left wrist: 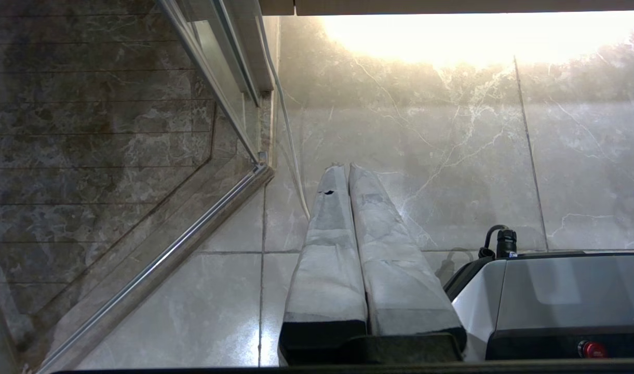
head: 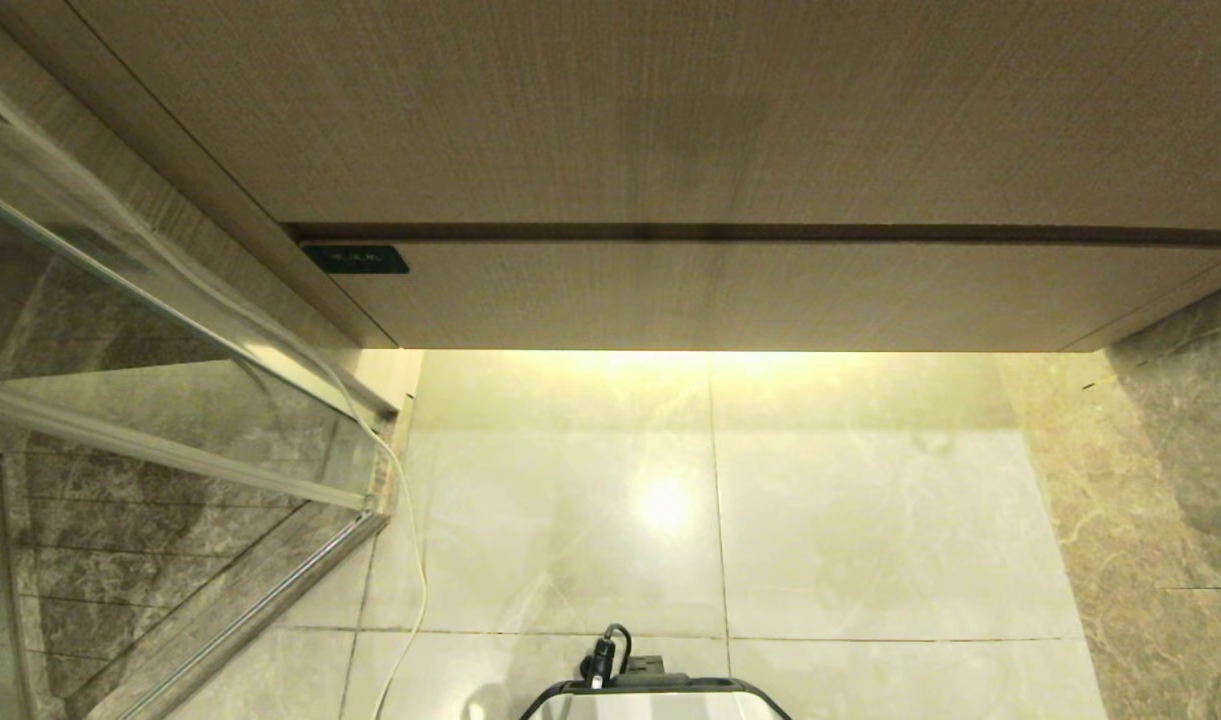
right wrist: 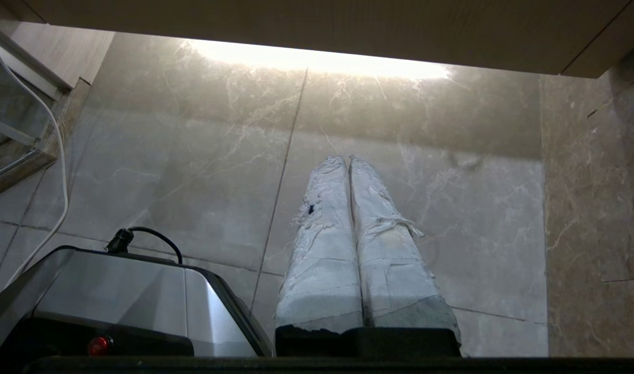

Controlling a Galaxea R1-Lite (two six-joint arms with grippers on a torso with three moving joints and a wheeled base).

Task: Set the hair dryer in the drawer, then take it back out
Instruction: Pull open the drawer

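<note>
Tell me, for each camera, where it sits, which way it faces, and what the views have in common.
Head view: on the head, facing forward and down at the shut drawer and tiled floor; the robot's base shows.
Left wrist view: behind the shut left gripper, pointing down at the floor.
Right wrist view: behind the shut right gripper, pointing down likewise.
Shared: all three show the base, the floor and a white cable.

floor (head: 870, 520): pale marble tiles | on it: white cable (head: 410, 560), robot base (head: 655, 700)

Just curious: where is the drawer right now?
In the head view the drawer sits shut straight ahead, under the taller wood panel and above the lit floor.
</note>
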